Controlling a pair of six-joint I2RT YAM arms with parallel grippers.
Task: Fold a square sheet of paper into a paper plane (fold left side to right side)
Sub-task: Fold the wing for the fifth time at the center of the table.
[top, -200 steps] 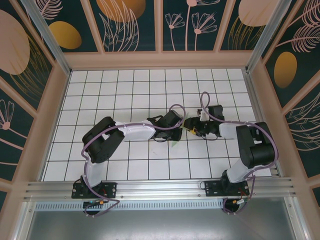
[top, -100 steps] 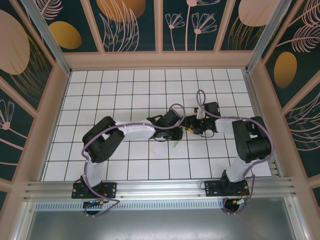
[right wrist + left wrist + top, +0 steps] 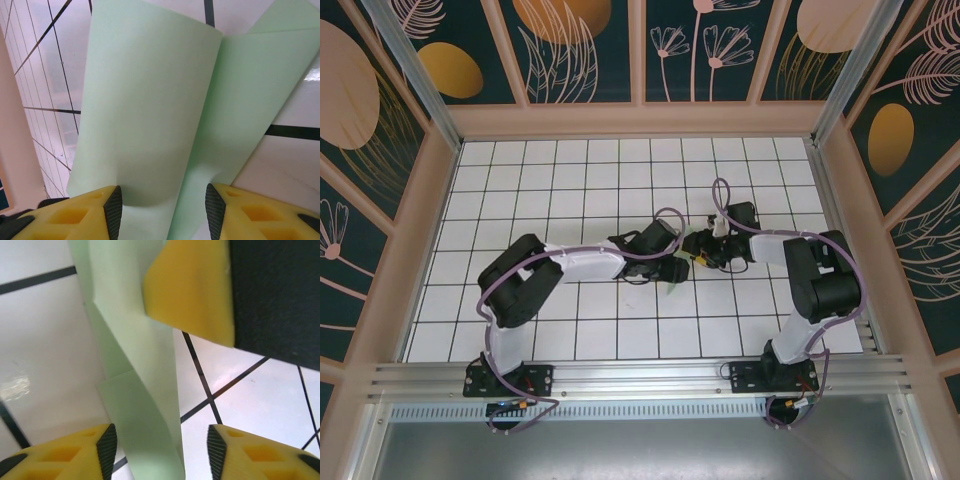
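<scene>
Right wrist: my right end effector (image 3: 162, 210) gaped around the square sheet of paper (image 3: 150, 100); unclamped, its curl could spring flat.

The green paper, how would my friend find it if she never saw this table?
Look at the white gridded table, then its middle, where the left pincer and right pincer meet. The square sheet of paper is there: thin, creased, pale mint-green, unlike the white tiles and the black-and-yellow pincers.
</scene>
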